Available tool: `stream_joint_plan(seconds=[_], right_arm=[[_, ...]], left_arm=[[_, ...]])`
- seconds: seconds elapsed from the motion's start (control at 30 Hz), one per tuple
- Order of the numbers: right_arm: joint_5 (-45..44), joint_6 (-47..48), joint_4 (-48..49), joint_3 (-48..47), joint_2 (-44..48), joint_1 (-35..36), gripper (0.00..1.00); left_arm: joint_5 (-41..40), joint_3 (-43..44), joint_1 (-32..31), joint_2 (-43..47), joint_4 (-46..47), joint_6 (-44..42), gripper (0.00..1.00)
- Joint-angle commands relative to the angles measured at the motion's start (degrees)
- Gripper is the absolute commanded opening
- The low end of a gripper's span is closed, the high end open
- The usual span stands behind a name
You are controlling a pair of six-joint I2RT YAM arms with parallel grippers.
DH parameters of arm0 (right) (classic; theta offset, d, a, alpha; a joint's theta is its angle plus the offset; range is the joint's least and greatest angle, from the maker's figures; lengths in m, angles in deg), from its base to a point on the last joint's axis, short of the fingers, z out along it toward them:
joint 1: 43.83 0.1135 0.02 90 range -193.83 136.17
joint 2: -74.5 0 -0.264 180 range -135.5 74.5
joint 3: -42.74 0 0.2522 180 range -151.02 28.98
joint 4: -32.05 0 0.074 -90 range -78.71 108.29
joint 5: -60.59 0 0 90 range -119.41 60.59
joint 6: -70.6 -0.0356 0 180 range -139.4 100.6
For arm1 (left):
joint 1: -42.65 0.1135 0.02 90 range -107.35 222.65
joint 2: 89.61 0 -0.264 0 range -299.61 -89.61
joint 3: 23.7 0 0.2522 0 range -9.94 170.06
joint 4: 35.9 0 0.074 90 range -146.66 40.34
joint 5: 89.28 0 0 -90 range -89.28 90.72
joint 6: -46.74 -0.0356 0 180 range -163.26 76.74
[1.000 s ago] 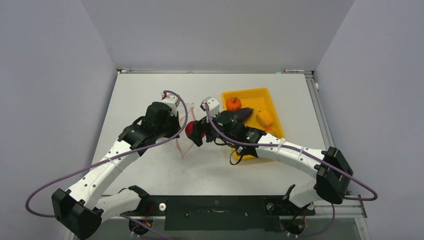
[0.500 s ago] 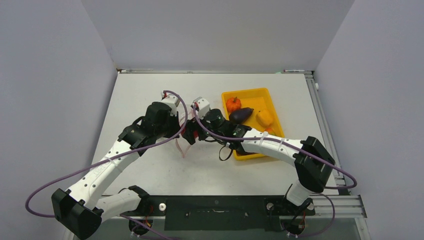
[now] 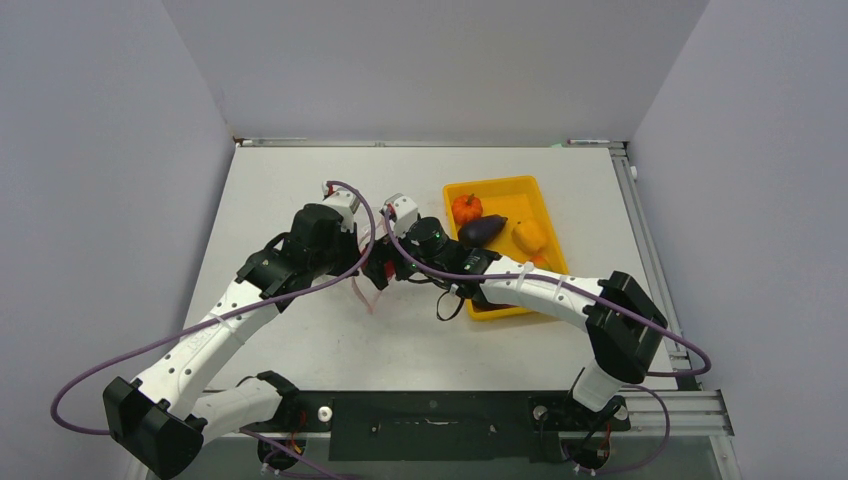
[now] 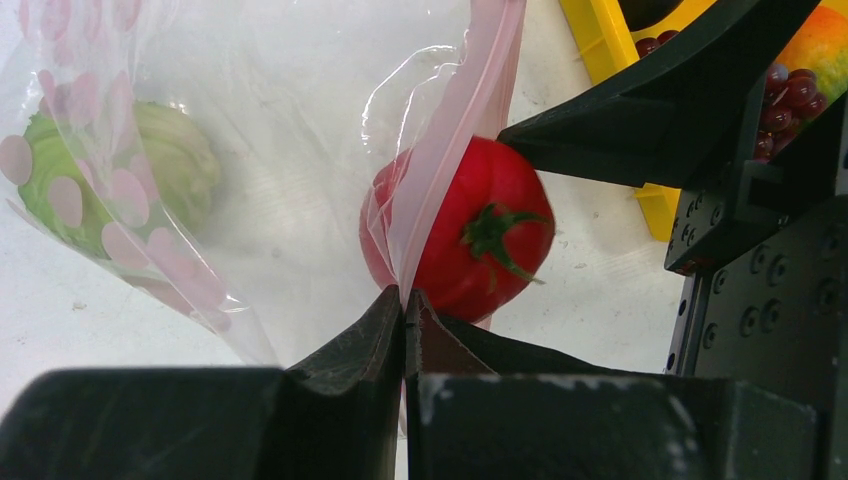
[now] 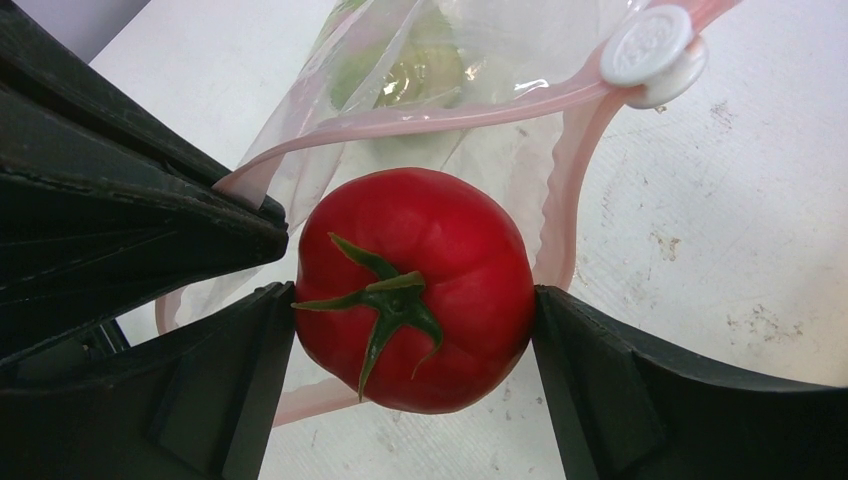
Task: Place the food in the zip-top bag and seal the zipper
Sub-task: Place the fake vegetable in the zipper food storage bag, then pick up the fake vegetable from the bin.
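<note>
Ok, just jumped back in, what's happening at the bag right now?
The left gripper pinches the zipper strip of the bag, holding the mouth open. The right gripper holds a red tomato at that mouth, fingers against both its sides. A green piece is already inside the bag. Pumpkin, eggplant and others wait in the yellow tray.

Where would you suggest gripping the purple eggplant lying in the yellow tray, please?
Probably across the middle of the eggplant, coming from straight above and closing across its long axis: it lies flat and slanted in the tray, with the pumpkin close behind it.
</note>
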State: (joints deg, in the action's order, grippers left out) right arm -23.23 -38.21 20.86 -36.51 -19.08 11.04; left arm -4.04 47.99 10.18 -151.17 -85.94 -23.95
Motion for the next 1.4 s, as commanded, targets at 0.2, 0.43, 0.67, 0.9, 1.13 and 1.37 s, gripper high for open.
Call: stream_joint_plan(seconds=[0.2, 0.43, 0.67, 0.9, 1.13, 1.37], right_arm=[[-1.71, 0.73, 1.85, -1.29, 3.77, 0.53, 0.96], [-4.98, 2.00, -0.16, 0.03, 7.27, 0.55, 0.96], [-11.41, 3.72, -3.62, 1.70, 11.13, 0.56, 0.96], [-19.68, 5.79, -9.28, 2.02, 13.71, 0.31, 0.97], [-26.57, 7.43, -12.35, 3.75, 15.87, -1.23, 0.97], [-32.90, 6.25, -19.04, 3.17, 14.95, -6.75, 0.97]], left_arm=[[-0.79, 1.31, 0.21, 0.31, 1.27, 0.29, 0.00], [-0.85, 1.35, 0.21, 0.16, 1.14, 0.28, 0.00], [-0.86, 1.35, 0.21, 0.06, 1.07, 0.33, 0.00], [-0.83, 1.41, 0.21, -0.04, 0.96, 0.33, 0.00], [-0.78, 1.54, 0.21, -0.03, 0.93, 0.29, 0.00], [-0.80, 1.52, 0.21, 0.02, 0.82, 0.33, 0.00]])
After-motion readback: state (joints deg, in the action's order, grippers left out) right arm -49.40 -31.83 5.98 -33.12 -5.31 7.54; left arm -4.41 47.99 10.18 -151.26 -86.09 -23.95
